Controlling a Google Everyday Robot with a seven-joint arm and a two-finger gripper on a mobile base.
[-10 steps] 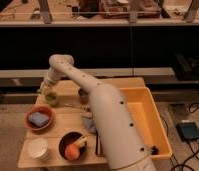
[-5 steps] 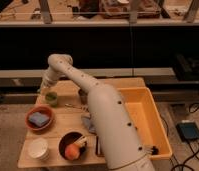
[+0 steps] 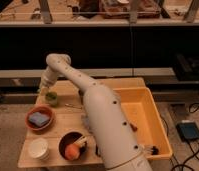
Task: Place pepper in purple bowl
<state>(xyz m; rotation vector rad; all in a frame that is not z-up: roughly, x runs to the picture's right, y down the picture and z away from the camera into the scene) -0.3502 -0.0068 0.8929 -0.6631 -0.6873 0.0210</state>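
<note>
My gripper [image 3: 43, 90] hangs at the end of the white arm over the table's far left corner, just left of and above a round pale-green cup [image 3: 51, 98]. The purple bowl [image 3: 64, 141] sits near the table's front edge, well in front of the gripper. It holds a round orange thing [image 3: 71, 150] and a pale stick-like item. I cannot pick out the pepper. It may be hidden at the gripper or behind the arm.
An orange bowl [image 3: 30, 122] with a blue sponge [image 3: 38, 118] stands at the left, and a white cup [image 3: 38, 148] at the front left. A thin pale item [image 3: 73, 106] lies mid-table. A large yellow bin [image 3: 155, 125] fills the right side. The arm's thick body [image 3: 110, 130] covers the table's middle.
</note>
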